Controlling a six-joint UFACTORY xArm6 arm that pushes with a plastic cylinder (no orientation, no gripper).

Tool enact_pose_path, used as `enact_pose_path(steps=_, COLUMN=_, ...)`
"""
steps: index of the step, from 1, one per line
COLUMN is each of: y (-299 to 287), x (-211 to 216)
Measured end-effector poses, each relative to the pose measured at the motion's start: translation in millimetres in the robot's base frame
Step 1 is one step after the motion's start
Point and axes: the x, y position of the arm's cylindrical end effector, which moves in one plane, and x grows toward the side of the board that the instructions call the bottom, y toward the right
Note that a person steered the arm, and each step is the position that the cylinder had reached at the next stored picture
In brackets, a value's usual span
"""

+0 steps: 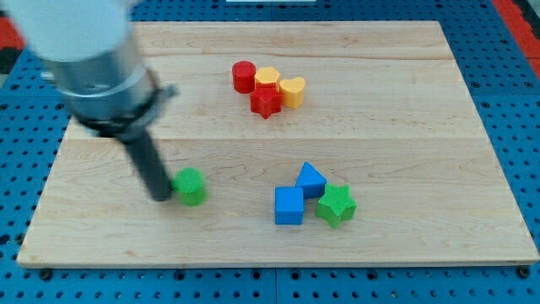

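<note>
- Closest to the view's bottom, a blue cube [288, 206] sits on the wooden board [422, 127], with a green star-shaped block [337, 204] just beside it on the view's right
- A second blue block [310, 180], its shape hard to read, is wedged just above and between those two, touching or nearly touching both
- Well to the view's left of that group, my tip [160, 197] rests against the left side of a small green block [191, 186], roundish but too blurred to name the shape; this is the only block next to my tip
- The rod ends plain, with no fingers to clench or release, so there is nothing grasped
- Farther up the board, near the view's top, a tight cluster: a red star-like block [265, 101] at the front, a yellow heart-like block [293, 90] to its right, a yellow block [267, 78] behind, and a red cylinder [244, 76] at the left
- The cluster lies well apart from my tip
</note>
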Motion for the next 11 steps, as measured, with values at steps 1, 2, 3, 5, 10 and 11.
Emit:
enact_pose_path(steps=1, y=35.1, x=5.9)
enact_pose_path(steps=2, y=-41.0, x=10.3)
enact_pose_path(steps=3, y=-81.8, x=10.3)
enact_pose_path(steps=5, y=-86.7, x=8.9)
enact_pose_path(steps=10, y=-93.8, x=-16.0)
enact_pose_path(steps=11, y=-11.1, x=-48.1)
